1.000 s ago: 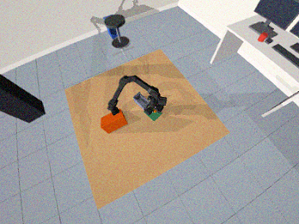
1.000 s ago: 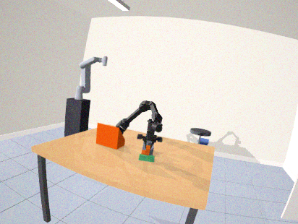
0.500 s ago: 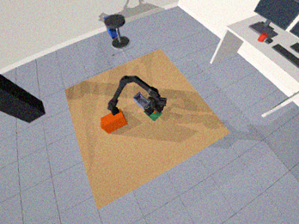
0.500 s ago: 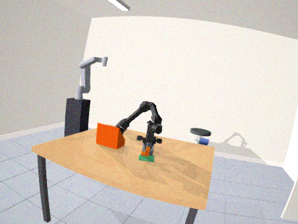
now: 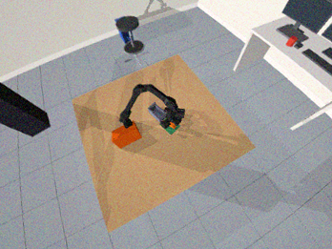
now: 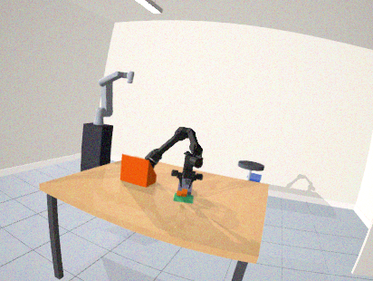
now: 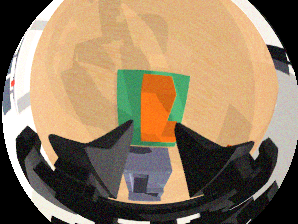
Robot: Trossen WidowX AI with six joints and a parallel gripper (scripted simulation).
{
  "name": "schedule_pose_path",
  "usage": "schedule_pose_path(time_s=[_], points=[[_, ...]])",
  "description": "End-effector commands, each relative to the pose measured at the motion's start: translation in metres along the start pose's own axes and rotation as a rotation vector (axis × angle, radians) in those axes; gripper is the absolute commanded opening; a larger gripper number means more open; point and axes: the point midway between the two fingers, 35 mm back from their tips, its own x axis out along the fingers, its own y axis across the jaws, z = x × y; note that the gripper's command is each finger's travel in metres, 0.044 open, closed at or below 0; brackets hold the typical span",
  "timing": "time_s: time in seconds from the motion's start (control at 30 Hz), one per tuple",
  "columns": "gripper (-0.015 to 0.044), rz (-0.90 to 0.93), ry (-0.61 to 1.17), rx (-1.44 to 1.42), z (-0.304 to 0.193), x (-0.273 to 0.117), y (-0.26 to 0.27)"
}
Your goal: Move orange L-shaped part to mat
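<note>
The orange L-shaped part (image 7: 158, 108) (image 5: 174, 125) (image 6: 182, 192) lies on the green mat (image 7: 129, 96) (image 5: 171, 130) (image 6: 184, 198). In the wrist view it covers the mat's right half. My gripper (image 7: 154, 125) (image 5: 171, 121) (image 6: 183, 187) hangs just above the part, pointing straight down. Its fingers are open and stand apart on either side of the part's near end. The grey tray (image 7: 148, 171) (image 5: 156, 109) sits right behind the mat. Its pocket is visible between my fingers in the wrist view.
The arm's orange wedge-shaped base (image 5: 126, 135) (image 6: 136, 169) stands on the wooden table (image 5: 168, 177) (image 6: 136, 213) left of the mat. A black stool (image 5: 128, 29) and a desk with monitors (image 5: 310, 56) stand off the table.
</note>
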Motion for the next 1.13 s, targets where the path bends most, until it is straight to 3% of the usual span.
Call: schedule_pose_path(time_s=[0.0, 0.1, 0.27, 1.1], points=[[0.0315, 0.000, -0.003, -0.001, 0.002, -0.013, 0.001], [0.0394, 0.000, -0.004, 0.001, 0.003, -0.043, 0.002], [0.0400, 0.001, -0.003, 0.005, 0.001, -0.087, 0.000], [0.0400, 0.016, -0.015, 0.012, 0.004, -0.084, 0.000]])
